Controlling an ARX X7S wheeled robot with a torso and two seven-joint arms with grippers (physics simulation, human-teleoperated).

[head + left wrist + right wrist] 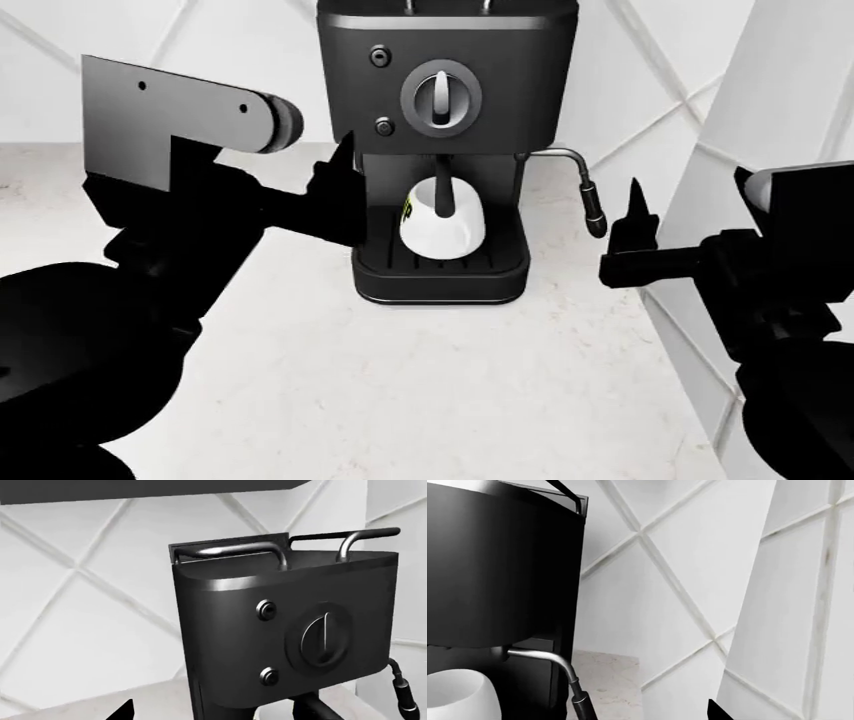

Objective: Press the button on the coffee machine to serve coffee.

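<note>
Coffee machine [447,150] at rear centre of counter [441,390], against tiled wall.
White cup [442,222] on drip tray [441,268] under spout; steam wand [583,190] at machine's right. Left claw [344,175] just beside lower button [384,127]; right claw [635,225] near wand. Claw states: cannot tell.

Both arms were matte black, blocky; left arm [174,190] had a grey, seemingly screw-dotted plate and cylindrical joint.
</note>
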